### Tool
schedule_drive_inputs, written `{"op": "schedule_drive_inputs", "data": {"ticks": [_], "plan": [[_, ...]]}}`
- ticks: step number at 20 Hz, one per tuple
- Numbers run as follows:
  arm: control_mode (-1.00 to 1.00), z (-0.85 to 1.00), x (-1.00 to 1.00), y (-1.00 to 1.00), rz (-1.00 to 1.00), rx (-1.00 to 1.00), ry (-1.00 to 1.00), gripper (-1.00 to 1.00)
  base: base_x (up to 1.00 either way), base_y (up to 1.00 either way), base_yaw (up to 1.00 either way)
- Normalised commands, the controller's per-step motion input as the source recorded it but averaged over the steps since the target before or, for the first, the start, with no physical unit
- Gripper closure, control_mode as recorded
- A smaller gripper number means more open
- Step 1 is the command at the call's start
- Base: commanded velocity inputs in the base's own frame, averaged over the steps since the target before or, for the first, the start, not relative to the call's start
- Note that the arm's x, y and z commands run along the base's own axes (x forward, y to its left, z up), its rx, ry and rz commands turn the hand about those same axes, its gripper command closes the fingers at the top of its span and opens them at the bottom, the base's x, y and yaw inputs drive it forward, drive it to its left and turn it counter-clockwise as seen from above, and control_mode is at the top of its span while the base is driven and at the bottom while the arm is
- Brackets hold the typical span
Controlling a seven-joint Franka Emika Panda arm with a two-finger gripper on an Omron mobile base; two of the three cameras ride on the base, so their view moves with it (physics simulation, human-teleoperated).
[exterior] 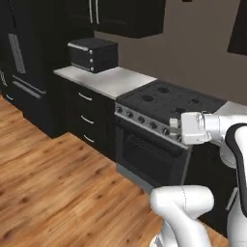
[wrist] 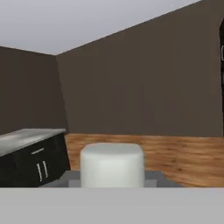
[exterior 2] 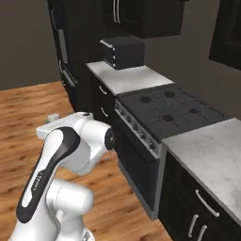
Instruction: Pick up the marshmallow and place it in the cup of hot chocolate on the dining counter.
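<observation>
Left base view, arm: the white, glossy robot arm with dark joints (exterior: 226, 140) rises at the lower right; its boxy white wrist block sits level in front of the stove's knob row.
Left base view, stove: a matte black freestanding range with four round burners (exterior: 169, 99) carries a silver strip of round knobs above a dark glass oven door with a long bar handle.
Left base view, worktop: a short, pale grey marble-patterned slab (exterior: 108, 78) lies on black drawer fronts with slim silver pulls, touching the stove's left side.
Left base view, toaster oven: a boxy black appliance with silver trim (exterior: 92, 54) stands at the rear of that slab.
Left base view, floor: warm brown wood planks with visible grain (exterior: 53, 188).
Right base view, arm: the folded arm (exterior 2: 66, 155) fills the lower left, with a rounded white shell and a black band.
Right base view, second worktop: another marble-patterned slab (exterior 2: 212, 155) lies right of the stove over black cabinet doors.
Hand view, room: plain brown walls (wrist: 140, 87), wood floor and a black cabinet with a grey top (wrist: 30, 155) at left.
Fingers: closed around the marshmallow.
Marshmallow: held between the fingers. Cup, dining counter: I cannot tell where they are.
</observation>
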Motion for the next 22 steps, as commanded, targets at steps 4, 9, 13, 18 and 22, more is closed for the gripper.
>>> {"op": "schedule_drive_inputs", "data": {"ticks": [4,9,13,18,22], "plan": [[1.0,0.0,0.0,0.0,0.0,0.0,0.0,1.0,0.0,0.0,1.0],[1.0,0.0,0.0,0.0,0.0,0.0,0.0,1.0,0.0,0.0,1.0],[1.0,0.0,0.0,0.0,0.0,0.0,0.0,1.0,0.01,0.0,1.0],[1.0,0.0,0.0,0.0,0.0,0.0,0.0,1.0,0.27,0.0,0.99],[1.0,0.0,0.0,0.0,0.0,0.0,0.0,1.0,0.37,-0.17,0.89]]}}
